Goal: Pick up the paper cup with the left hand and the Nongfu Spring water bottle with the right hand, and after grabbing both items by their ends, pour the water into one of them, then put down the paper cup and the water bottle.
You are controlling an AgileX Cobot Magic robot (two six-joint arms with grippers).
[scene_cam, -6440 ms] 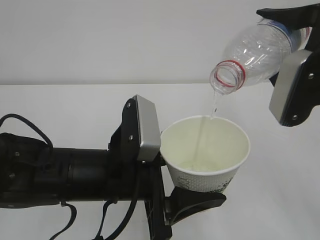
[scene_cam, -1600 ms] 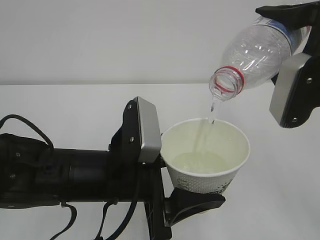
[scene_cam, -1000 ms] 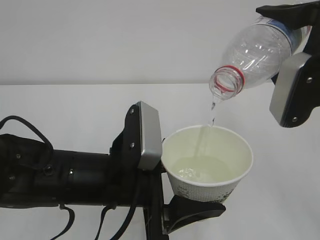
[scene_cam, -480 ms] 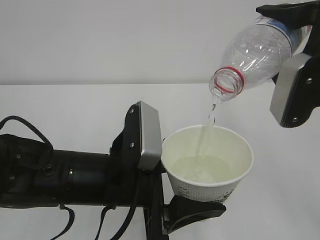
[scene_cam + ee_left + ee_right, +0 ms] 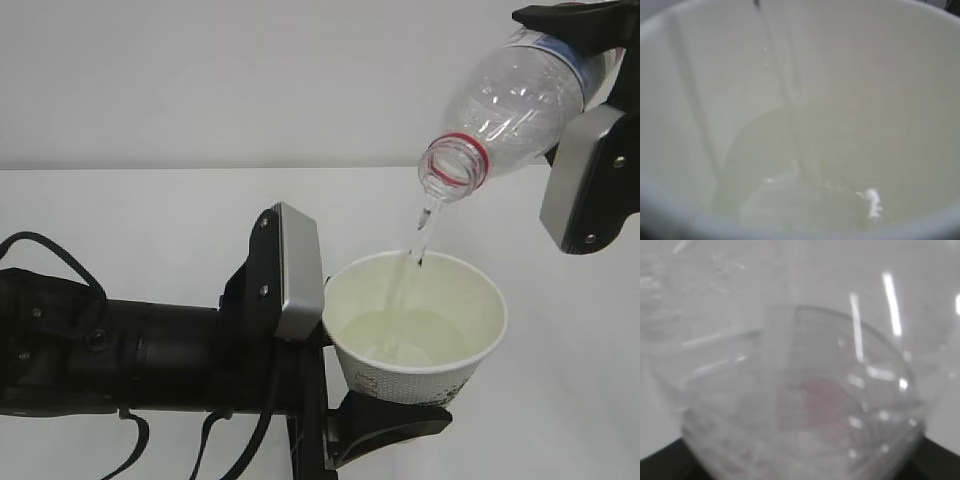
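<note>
The white paper cup (image 5: 420,350) hangs above the table, its lower body clamped by my left gripper (image 5: 378,362), which reaches in from the left. Above it at the upper right, my right gripper (image 5: 592,92) is shut on the base end of the clear Nongfu Spring water bottle (image 5: 510,100). The bottle tilts with its red-ringed mouth (image 5: 452,165) down to the left. A thin stream of water (image 5: 420,235) falls into the cup, where water pools (image 5: 395,332). The left wrist view shows only the cup's inside (image 5: 865,100) and the water (image 5: 805,200). The bottle (image 5: 800,390) fills the right wrist view.
A white table (image 5: 130,210) lies under both arms and meets a plain pale wall (image 5: 200,80) behind. The black left arm (image 5: 110,350) with its cables takes up the lower left of the exterior view.
The water stream has grown a little fuller over the last second. The cup sits slightly lower than in the oldest frames and holds more water. Bottle and both grippers hold still.
</note>
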